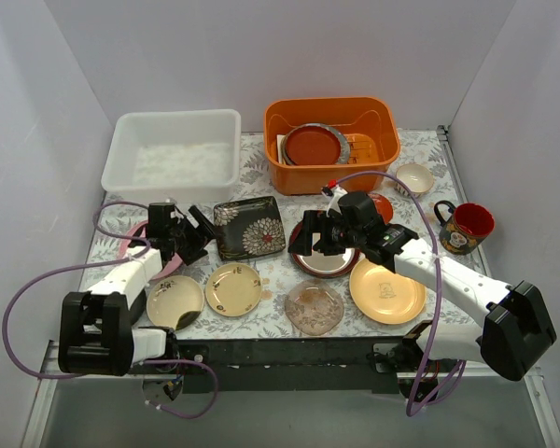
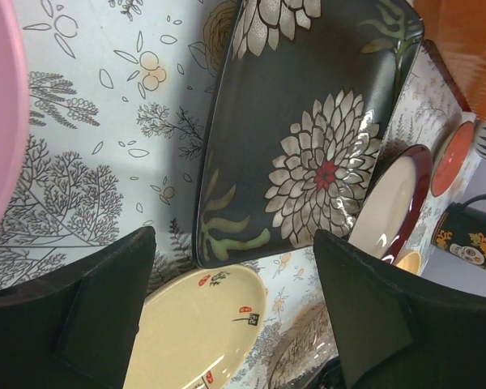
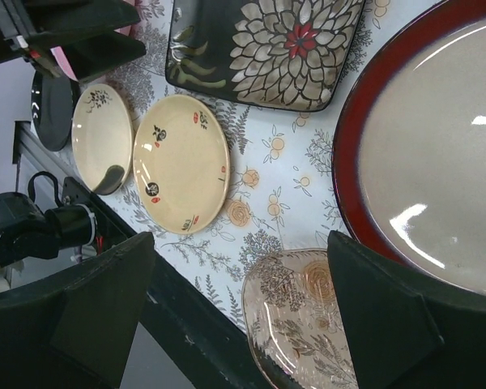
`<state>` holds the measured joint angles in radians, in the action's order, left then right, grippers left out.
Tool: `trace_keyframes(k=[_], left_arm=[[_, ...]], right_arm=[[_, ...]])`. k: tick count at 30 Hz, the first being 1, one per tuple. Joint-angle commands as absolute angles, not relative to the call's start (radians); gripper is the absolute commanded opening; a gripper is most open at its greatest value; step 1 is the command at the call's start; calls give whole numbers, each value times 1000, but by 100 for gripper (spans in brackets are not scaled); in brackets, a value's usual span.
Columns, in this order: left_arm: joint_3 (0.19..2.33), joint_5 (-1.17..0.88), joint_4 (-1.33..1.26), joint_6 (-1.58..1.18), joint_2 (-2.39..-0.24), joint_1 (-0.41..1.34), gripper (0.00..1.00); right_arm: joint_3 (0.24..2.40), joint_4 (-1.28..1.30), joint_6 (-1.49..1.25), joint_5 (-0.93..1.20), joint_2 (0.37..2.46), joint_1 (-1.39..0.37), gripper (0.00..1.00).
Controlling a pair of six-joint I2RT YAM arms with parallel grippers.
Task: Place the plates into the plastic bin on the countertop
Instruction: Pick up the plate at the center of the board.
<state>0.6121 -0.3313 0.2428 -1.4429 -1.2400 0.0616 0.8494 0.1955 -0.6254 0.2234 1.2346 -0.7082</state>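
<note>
My left gripper (image 1: 198,233) is open and empty, just above the countertop (image 1: 280,271), beside the left edge of the black square floral plate (image 1: 249,227) (image 2: 308,138). A pink plate (image 1: 131,247) (image 2: 0,113) lies under its wrist. My right gripper (image 1: 306,238) is open and empty over the left rim of the dark-rimmed glossy plate (image 1: 325,259) (image 3: 429,154). Two cream plates (image 1: 175,301) (image 1: 233,288), a clear pink glass plate (image 1: 315,308) (image 3: 308,316) and a gold plate (image 1: 386,290) lie along the front. The white bin (image 1: 175,149) stands at the back left, with no plates in it.
An orange tub (image 1: 331,140) with dishes stands at the back centre. A small red plate (image 1: 381,205), a cream bowl (image 1: 414,177) and a red mug (image 1: 467,227) sit at the right. White walls close in on both sides.
</note>
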Motion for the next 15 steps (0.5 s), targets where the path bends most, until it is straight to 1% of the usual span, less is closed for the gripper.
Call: trace_keyframes(k=[1, 6, 10, 15], left_arm=[[618, -285, 195, -1463, -1279, 98, 78], [637, -255, 175, -1463, -1333, 118, 74], [643, -221, 152, -1468, -1365, 136, 67], [647, -203, 120, -1468, -1423, 163, 63]], right_arm=[[894, 152, -629, 221, 1232, -716, 94], [891, 164, -623, 215, 1233, -716, 94], [887, 169, -618, 213, 1230, -716, 95], [870, 163, -623, 219, 1227, -715, 95]])
